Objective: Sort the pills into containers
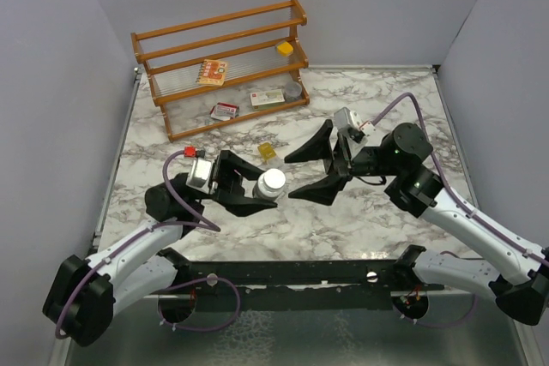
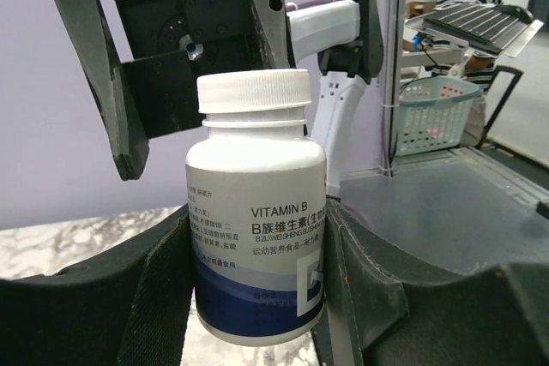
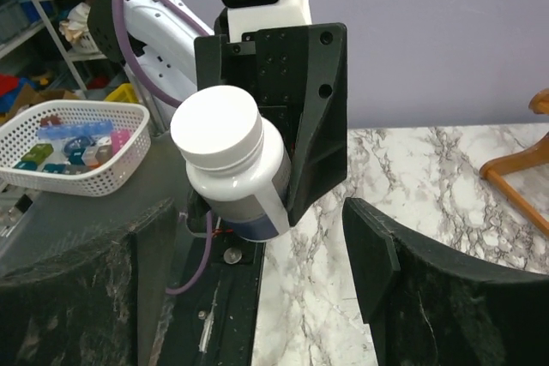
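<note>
Left wrist: my left claw [image 2: 254, 263] grips the white-capped bottle [image 2: 255, 186]; just ahead, my right claw [image 1: 292, 176] gapes wide.

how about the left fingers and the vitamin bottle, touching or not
Touching. The left wrist view shows the left fingers pressed against both sides of the vitamin bottle, with no gap on either side.

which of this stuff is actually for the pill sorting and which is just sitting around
For the job:
- pill bottle, clamped in the left gripper
- yellow pills, on the table
- right gripper, open beside the bottle

Lying about:
- wooden rack
- yellow cube
- grey tin
- printed boxes
</note>
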`<state>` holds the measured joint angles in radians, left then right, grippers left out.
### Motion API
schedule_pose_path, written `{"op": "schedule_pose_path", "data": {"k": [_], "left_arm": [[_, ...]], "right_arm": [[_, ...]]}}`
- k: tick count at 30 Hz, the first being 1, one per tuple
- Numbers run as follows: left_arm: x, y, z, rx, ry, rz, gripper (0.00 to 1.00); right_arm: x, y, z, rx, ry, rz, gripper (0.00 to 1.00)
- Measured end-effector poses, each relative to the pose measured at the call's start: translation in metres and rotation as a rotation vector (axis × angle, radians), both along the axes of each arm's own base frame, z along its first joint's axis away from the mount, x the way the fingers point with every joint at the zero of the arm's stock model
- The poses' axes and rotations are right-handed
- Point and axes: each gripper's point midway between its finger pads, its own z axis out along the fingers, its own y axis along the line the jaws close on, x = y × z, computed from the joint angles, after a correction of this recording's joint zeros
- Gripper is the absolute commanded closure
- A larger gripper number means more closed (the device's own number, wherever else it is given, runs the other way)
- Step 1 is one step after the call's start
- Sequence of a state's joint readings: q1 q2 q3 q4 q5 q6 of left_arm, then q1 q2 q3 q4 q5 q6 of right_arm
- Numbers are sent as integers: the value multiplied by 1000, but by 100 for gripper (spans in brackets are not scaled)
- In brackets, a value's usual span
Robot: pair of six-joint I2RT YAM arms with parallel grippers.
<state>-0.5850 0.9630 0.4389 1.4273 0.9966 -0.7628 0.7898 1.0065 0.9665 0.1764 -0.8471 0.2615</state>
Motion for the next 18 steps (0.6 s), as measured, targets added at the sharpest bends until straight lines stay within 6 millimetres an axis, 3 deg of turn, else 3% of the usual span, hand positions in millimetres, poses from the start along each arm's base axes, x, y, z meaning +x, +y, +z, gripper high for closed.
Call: {"op": "schedule_pose_path", "data": {"k": [4,8,13,18], "left_arm": [[3,1,9,-13,-48,50,100],[16,0,8,-7,-40,119,100],[45,-2,-4,26,4,258,100],[75,-1,-19,66,44,405,100]], "right_arm": [[-1,-3,5,13,-14,-13,22],[11,-6,7,17,6,-100,22],[36,-13,8,19,44,-268,21],[56,-19,14,24,67,-393,13]]}}
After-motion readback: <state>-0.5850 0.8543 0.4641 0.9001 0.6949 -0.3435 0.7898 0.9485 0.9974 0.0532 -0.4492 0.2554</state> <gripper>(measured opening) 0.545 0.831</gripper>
